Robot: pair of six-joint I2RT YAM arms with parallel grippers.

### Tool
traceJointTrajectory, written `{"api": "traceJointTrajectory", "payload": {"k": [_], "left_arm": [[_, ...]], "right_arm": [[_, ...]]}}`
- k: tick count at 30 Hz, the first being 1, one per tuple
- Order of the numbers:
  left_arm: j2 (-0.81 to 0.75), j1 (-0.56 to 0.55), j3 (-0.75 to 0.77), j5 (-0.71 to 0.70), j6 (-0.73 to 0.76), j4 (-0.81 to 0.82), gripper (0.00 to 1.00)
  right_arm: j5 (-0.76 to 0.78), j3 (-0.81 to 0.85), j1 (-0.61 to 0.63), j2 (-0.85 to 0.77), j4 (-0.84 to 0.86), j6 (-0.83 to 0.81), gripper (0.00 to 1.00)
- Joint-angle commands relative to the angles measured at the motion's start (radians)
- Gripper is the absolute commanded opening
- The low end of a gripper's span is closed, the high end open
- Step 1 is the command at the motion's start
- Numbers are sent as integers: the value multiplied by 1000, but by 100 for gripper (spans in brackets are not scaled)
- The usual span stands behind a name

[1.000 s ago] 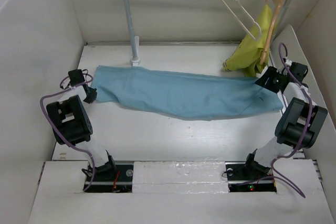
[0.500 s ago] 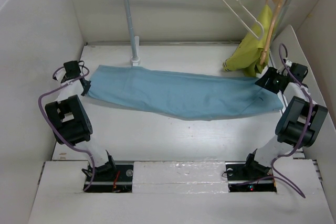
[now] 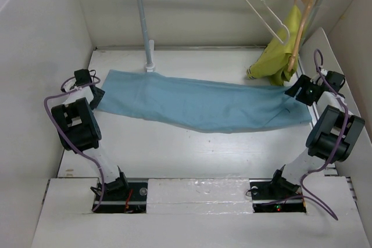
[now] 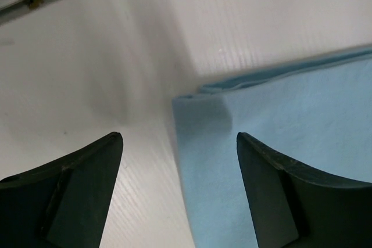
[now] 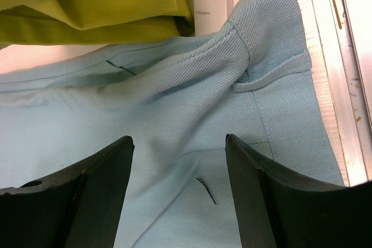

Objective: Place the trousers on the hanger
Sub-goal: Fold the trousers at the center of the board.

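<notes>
Left hand [image 4: 179, 136], fingers [image 4: 75, 190] spread, frames the trousers' [image 4: 279, 143] corner (lying flat).

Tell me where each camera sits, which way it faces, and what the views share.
Top external: fixed above and behind the bases, looking down on the table; left arm and right arm show whole.
Left wrist: on the left arm, looking down at a corner of the trousers; left claw open at the bottom.
Right wrist: on the right arm, looking down at the trousers' waistband end and yellow-green garment; right claw open.
Shared: all three show the trousers; top and right wrist show the garment.
</notes>
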Motion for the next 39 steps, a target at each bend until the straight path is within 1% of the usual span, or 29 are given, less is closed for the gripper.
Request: {"api": "traceJointTrajectory", "payload": {"k": [1,3,5,6,8,9,10,11,12,15,16,20,21,22,23,24,25,26,27,28,29,31,35,38,39], "left_arm": [[-93,4,-68,43,-8,38,76],[-82,4,-83,75,-7,59,76],[-59,4,-65,89,-7,55,76],[-35,4,-56,103,-8,46,76],[-16,4,-42,112,-8,47,75],[-3,4,-40,113,-11,42,75],[2,4,-40,110,-13,42,74],[4,4,-40,110,-22,42,72],[8,4,-42,110,-27,45,71],[19,4,-48,132,-39,67,67],[24,4,-45,139,-42,70,65],[54,4,-23,155,-51,75,49],[63,4,-17,156,-50,76,43],[70,4,-11,155,-39,75,32],[79,4,7,140,-40,62,5],[83,4,15,114,-40,40,0],[88,4,23,104,-30,35,0],[90,4,32,75,-22,16,0],[90,4,32,75,-22,16,0],[88,4,29,68,-16,16,0],[76,4,11,60,-14,25,0],[56,4,-23,37,-13,39,0],[33,4,-68,-8,-5,33,0],[-8,4,-117,-28,9,36,0],[-19,4,-131,-40,12,50,0]], "right_arm": [[-19,44,-1,-46,-3,2,70],[-10,30,-20,-56,-6,13,70],[20,-8,-41,-70,-12,33,70],[23,-35,-81,-76,-5,45,70],[13,-112,-135,-99,67,123,70],[-10,-191,-164,-101,107,149,70],[-57,-224,-214,-101,158,175,70],[-74,-247,-234,-98,175,204,70],[-81,-276,-247,-99,186,208,70],[-35,-260,-235,-81,140,137,71],[-29,-258,-235,-69,149,128,71],[-79,-243,-235,38,198,155,71],[-81,-241,-235,54,204,160,69],[-79,-244,-235,65,203,169,68],[-79,-263,-235,56,198,178,67],[-75,-278,-259,34,198,180,66],[-23,-293,-259,-1,186,177,67],[49,-292,-268,-126,136,121,68],[50,-292,-268,-127,135,120,68],[116,-278,-268,-162,77,100,68],[147,-263,-268,-228,57,76,68],[207,-247,-268,-294,28,68,68],[212,-270,-268,-279,20,44,69],[145,-312,-268,-187,54,33,69],[122,-318,-268,-132,67,34,69]]}}
